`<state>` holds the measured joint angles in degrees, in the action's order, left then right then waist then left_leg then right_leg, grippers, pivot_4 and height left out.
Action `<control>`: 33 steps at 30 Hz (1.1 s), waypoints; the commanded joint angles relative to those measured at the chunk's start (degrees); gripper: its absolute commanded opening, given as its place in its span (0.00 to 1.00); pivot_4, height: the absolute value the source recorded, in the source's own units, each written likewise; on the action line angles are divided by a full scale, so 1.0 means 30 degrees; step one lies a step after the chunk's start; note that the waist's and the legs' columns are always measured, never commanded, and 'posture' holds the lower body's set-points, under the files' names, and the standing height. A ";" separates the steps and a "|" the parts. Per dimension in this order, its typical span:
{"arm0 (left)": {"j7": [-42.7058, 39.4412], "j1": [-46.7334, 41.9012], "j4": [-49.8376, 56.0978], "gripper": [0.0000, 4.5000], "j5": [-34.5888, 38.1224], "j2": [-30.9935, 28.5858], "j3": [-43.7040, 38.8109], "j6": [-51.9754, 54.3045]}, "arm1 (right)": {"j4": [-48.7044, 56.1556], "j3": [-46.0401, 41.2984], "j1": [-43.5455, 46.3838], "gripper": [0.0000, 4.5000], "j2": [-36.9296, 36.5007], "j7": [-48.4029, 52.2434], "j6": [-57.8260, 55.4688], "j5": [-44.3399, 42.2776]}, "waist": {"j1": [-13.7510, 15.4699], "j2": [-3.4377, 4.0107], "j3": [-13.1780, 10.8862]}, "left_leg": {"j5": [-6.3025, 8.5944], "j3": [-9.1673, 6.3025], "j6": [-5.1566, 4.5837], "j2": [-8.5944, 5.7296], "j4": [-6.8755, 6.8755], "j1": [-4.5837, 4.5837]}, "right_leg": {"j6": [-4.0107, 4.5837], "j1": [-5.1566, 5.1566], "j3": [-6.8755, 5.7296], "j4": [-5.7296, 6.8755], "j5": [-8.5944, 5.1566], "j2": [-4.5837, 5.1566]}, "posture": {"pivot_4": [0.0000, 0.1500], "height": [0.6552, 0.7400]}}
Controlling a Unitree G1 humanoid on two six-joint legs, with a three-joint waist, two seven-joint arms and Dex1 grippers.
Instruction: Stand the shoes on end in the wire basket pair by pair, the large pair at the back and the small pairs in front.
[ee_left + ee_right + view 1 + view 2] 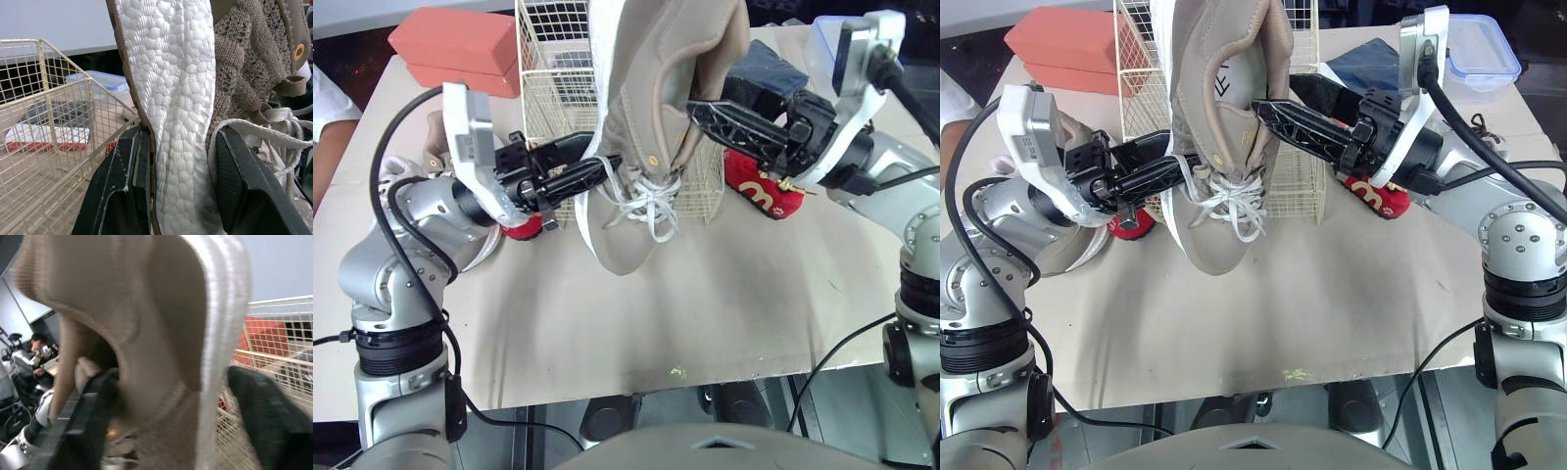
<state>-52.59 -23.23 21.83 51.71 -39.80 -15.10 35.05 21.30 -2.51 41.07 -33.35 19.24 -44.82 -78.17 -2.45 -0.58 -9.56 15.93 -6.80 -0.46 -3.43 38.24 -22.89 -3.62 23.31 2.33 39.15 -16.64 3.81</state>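
Sneaker point(651, 78) in left gripper point(604, 166), right gripper point(693, 111) closing on it

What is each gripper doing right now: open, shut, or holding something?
Left gripper: shut on the beige shoe, across its sole.
Right gripper: still open, closing on the beige shoe, at its collar.

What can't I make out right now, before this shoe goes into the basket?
- Basket contents: the held tan shoe covers most of it in both eye views.
- Tan shoe's heel end: cut off by the eye views' top edge.
- Red shoe: mostly behind the left claw in the left eye view.
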 commanded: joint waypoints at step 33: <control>0.0445 -0.0129 0.1198 0.99 0.0390 -0.2677 -0.3362 -0.0566 | -0.1113 -0.2605 0.4450 0.00 0.3740 -0.6379 0.2117 0.3278 | -0.0077 0.0001 0.0000 | -0.0001 0.0034 0.0002 -0.0013 -0.0007 -0.0005 | 0.0000 0.0059 0.0044 0.0069 -0.0001 0.0001 | 1.00 1.00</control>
<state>-51.46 -23.87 23.42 53.02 -46.27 -21.70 35.29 17.49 -7.06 50.07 -23.28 2.20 -42.61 -70.76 -2.68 -0.58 -9.56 15.93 -6.70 -0.46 -3.46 38.22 -22.91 -3.62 23.49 2.46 39.35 -16.64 3.82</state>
